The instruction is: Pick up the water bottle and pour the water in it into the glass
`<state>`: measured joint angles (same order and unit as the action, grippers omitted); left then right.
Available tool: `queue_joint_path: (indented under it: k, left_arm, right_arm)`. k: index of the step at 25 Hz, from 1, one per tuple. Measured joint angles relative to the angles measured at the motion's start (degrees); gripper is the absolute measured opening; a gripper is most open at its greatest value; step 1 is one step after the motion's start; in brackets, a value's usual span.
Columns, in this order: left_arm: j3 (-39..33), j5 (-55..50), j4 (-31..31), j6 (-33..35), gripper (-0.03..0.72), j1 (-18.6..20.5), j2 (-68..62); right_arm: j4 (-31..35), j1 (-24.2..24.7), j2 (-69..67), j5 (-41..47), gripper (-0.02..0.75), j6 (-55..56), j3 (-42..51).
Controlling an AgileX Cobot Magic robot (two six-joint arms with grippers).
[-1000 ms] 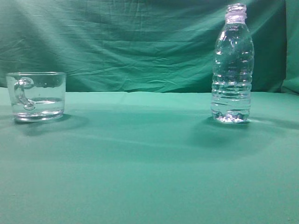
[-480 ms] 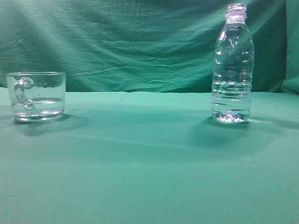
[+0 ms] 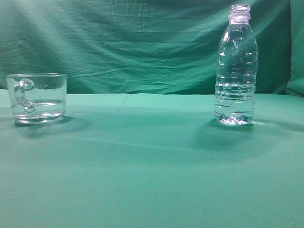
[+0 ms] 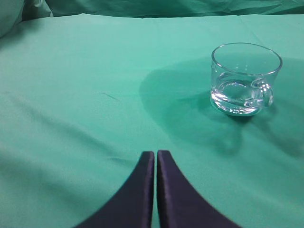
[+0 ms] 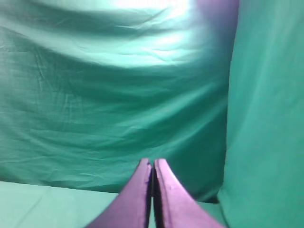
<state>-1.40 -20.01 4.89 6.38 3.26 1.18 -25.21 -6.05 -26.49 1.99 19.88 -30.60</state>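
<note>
The clear water bottle (image 3: 236, 66) stands upright and uncapped at the right of the green table, with water (image 3: 234, 102) in its ribbed lower part. The glass mug (image 3: 38, 97) stands at the left with a little water in it; it also shows in the left wrist view (image 4: 244, 78), handle to the right. My left gripper (image 4: 156, 153) is shut and empty, well short of the mug and to its left. My right gripper (image 5: 152, 160) is shut and empty, facing the green backdrop; the bottle is out of its view. Neither gripper shows in the exterior view.
A green cloth (image 3: 152, 161) covers the table and a wrinkled green curtain (image 3: 128, 42) hangs behind it. A second green fabric panel (image 5: 268, 104) hangs at the right in the right wrist view.
</note>
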Motion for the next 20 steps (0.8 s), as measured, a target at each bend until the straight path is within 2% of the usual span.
queue_joint_path:
  k: [4, 7, 13, 20]
  left_arm:
    - [0.0, 0.0, 0.0, 0.0, 0.0, 0.0, 0.0]
    - [0.0, 0.0, 0.0, 0.0, 0.0, 0.0, 0.0]
    - [0.0, 0.0, 0.0, 0.0, 0.0, 0.0, 0.0]
    - [0.0, 0.0, 0.0, 0.0, 0.0, 0.0, 0.0]
  right_arm:
    - [12.6, 0.0, 7.3, 1.2, 0.0, -15.3, 7.3]
    - [18.1, 0.0, 12.7, 5.7, 0.0, -19.9, 12.9]
    - [20.5, 0.0, 21.0, 16.5, 0.0, -21.1, 20.8]
    - [21.2, 0.0, 26.6, 17.7, 0.0, -21.3, 27.6]
